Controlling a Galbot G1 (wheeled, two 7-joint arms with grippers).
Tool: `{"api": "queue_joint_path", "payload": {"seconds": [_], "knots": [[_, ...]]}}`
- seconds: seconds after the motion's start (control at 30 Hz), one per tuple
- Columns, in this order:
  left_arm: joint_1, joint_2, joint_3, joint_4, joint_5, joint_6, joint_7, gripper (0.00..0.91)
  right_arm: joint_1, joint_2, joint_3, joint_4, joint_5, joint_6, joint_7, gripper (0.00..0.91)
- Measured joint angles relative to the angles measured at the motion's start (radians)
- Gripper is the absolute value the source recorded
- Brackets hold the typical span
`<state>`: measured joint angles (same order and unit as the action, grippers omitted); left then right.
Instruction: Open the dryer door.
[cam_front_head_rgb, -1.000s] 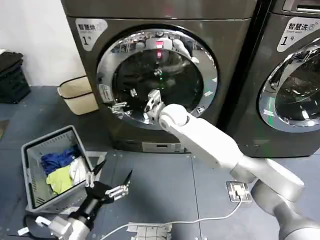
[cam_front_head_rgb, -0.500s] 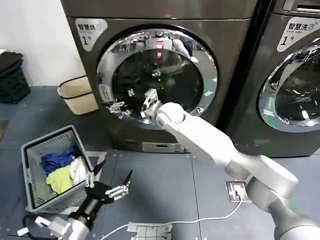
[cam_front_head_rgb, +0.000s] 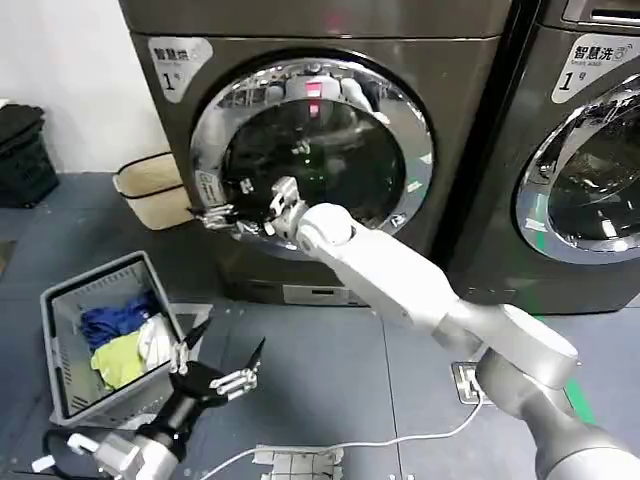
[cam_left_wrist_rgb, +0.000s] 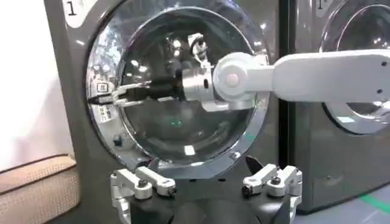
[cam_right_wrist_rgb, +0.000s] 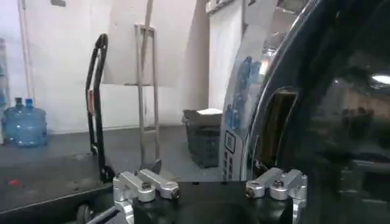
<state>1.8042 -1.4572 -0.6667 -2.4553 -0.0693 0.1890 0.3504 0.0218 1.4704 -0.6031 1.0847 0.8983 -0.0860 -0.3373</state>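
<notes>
The right gripper (cam_front_head_rgb: 222, 212) reaches across the dryer door (cam_front_head_rgb: 310, 155) at upper centre of the frame, its fingers (cam_left_wrist_rgb: 109, 99) apart at the door's left rim by the handle, while the left gripper (cam_front_head_rgb: 215, 362) hovers low near the laundry basket (cam_front_head_rgb: 70, 345), fingers spread

head high, wrists low, dryer door (cam_front_head_rgb: 310, 155) shared

- The room light is even and quite bright, with soft, weak shadows on the floor (cam_front_head_rgb: 330, 370).
- The chrome ring (cam_front_head_rgb: 415, 190) and the glass of the dryer door (cam_front_head_rgb: 310, 150) carry strong white reflections.
- The wall (cam_right_wrist_rgb: 67, 67) in the right wrist view looks slightly overexposed.
</notes>
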Motion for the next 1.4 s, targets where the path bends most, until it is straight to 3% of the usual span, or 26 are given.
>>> {"api": "queue_joint_path", "payload": {"seconds": [0.3,0.63,1.4], "knots": [[-0.006,0.001,-0.003,0.001,-0.003,0.0,0.0,0.907,-0.013,-0.047,-0.014,0.062,0.01,-0.014,-0.032,0.907],[-0.037,0.012,-0.036,0.013,-0.049,0.027,-0.001,0.907,-0.051,-0.157,-0.036,0.213,0.023,-0.02,-0.091,0.907],[-0.132,0.081,-0.324,0.078,-0.213,0.158,-0.032,0.907,-0.09,-0.305,-0.065,0.466,0.057,-0.039,-0.12,0.907]]}}
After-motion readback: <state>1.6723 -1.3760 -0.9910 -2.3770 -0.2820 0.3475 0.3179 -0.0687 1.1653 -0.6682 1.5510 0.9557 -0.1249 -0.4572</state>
